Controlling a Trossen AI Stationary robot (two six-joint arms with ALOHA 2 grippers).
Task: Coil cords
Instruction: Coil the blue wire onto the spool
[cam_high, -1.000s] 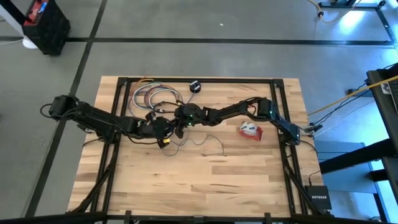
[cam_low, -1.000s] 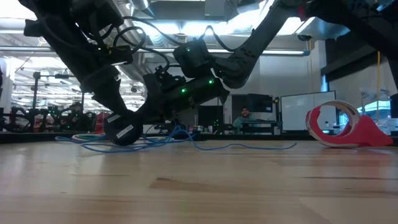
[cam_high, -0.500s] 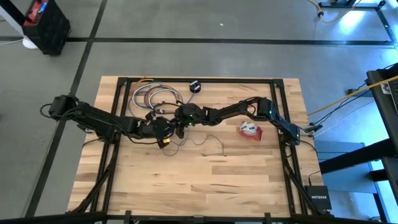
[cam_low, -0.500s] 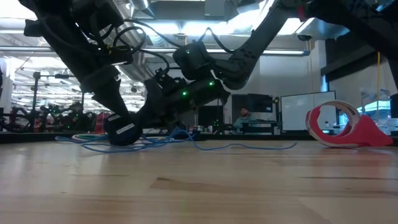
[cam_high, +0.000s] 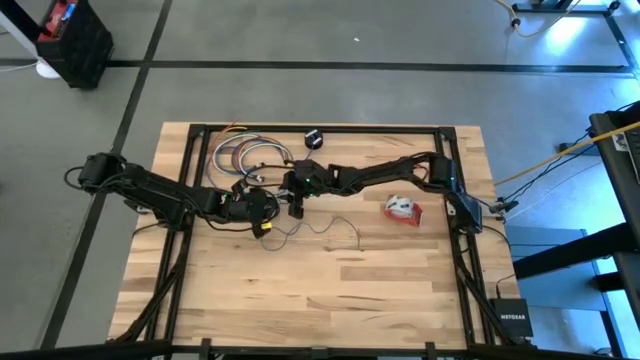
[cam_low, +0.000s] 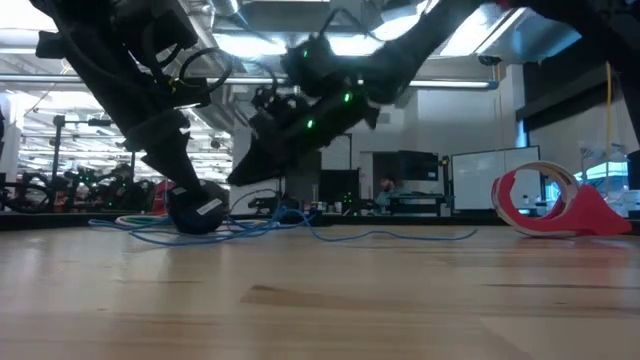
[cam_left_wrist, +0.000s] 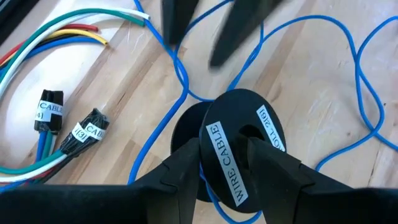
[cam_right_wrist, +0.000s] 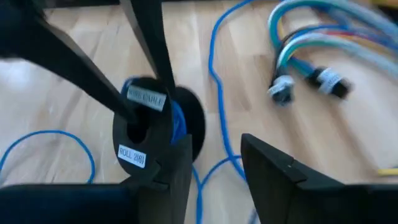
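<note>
- High view: the left gripper (cam_high: 262, 207) is seen at centre-left on the black spool (cam_high: 266, 210); the right gripper (cam_high: 296, 203) is just to its right, and the blue cord (cam_high: 330, 224) runs off toward the right.
- Low view: the spool (cam_low: 196, 214) is set on the table (cam_low: 320, 300) at lower left; the right gripper (cam_low: 243, 172) is raised above it, apart.
- Left wrist view: the spool (cam_left_wrist: 233, 146) is clamped on edge between the left fingers (cam_left_wrist: 186, 165).
- Right wrist view: the right fingers (cam_right_wrist: 267, 165) are spread with nothing between them; the spool (cam_right_wrist: 146, 127) lies ahead.

Wooden table (cam_high: 330, 280) with cords.
Blue cord (cam_low: 330, 234), spool (cam_left_wrist: 239, 146) at left gripper (cam_high: 262, 207); red tape roll (cam_high: 403, 209) beyond right gripper (cam_high: 297, 205).
</note>
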